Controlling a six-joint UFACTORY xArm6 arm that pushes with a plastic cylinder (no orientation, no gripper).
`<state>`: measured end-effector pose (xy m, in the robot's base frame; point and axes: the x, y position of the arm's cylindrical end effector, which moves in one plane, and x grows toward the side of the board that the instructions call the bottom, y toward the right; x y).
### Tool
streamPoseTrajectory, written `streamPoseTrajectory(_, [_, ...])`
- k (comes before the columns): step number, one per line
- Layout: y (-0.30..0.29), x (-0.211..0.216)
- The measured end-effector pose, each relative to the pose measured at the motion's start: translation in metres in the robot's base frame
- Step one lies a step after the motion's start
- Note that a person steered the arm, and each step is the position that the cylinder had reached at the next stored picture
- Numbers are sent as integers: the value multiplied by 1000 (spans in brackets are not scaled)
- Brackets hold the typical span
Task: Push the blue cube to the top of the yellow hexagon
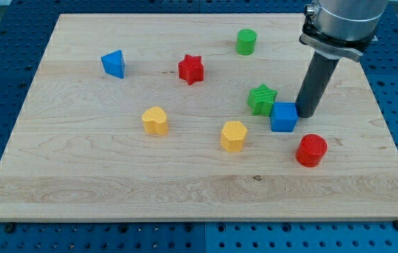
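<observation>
The blue cube (283, 117) sits right of centre on the wooden board (114, 183). The yellow hexagon (233, 135) lies to its lower left, a short gap away. My tip (305, 113) stands right against the cube's right side, touching or nearly touching it. The dark rod rises from there to the arm at the view's top right. A green star (262, 99) sits just up and left of the cube, close to it.
A red cylinder (312, 150) lies below and right of the cube. A yellow heart-like block (155, 120) is left of centre. A red star (191, 69), a green cylinder (246, 41) and a blue triangular block (114, 63) lie toward the view's top.
</observation>
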<state>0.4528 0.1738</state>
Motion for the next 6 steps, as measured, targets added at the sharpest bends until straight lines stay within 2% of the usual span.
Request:
streamPoseTrajectory(1, [-10, 8])
streamPoseTrajectory(2, [-71, 11])
streamPoseTrajectory(3, [-108, 11])
streamPoseTrajectory(4, [-88, 13])
streamPoseTrajectory(5, [-58, 35])
streamPoseTrajectory(6, [-78, 54])
